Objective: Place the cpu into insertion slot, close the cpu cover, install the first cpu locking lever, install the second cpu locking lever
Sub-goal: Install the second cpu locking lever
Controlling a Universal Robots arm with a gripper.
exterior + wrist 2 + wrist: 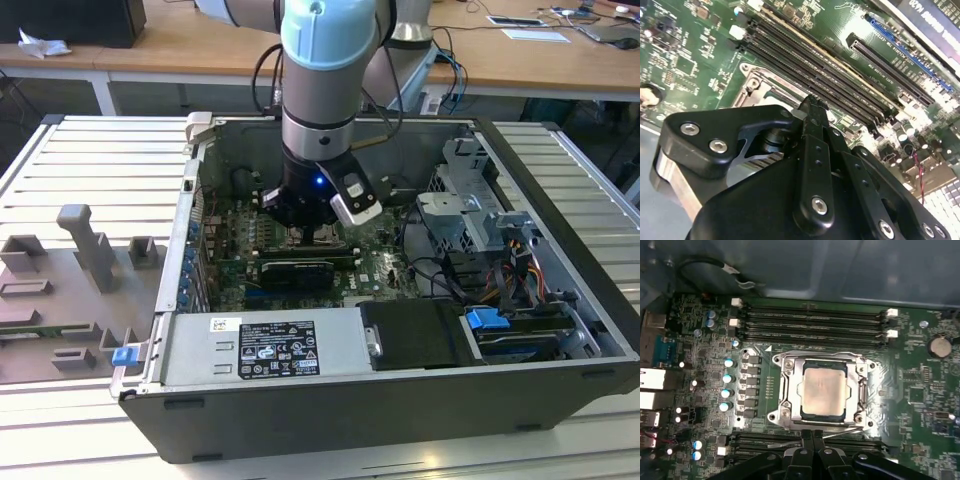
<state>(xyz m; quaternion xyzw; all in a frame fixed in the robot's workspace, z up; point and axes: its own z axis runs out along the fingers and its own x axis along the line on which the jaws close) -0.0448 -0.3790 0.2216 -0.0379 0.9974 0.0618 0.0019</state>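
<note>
Black claw [813,437] linkage closest to the lens in both wrist views, fingertips pressed together with no gap visible, nothing pinched between them, tips poised at the edge of the socket frame beside a thin metal locking lever [790,442]. Just beyond the tips: cpu [823,390], pale silvery-beige face up, seated flat in the insertion slot [823,416]. Around the chip: cpu cover [790,385], silver frame lying flat and closed over the socket, chip face showing through its square window. Long narrow memory slots [815,322] on the far side of the socket from the claw, a second bank [765,442] on the claw's side. Row of small blue-topped capacitors [728,377] beside the socket, round coin cell [939,346] well apart on the green motherboard [920,400].

Exterior view: arm [325,90] reaching straight down into the open computer case [400,400], claw [300,232] low over the board at mid-case. Case resting on a slatted tabletop [90,160]; grey fixture plate [70,290] with upright blocks at the exterior view's left, outside the case.
</note>
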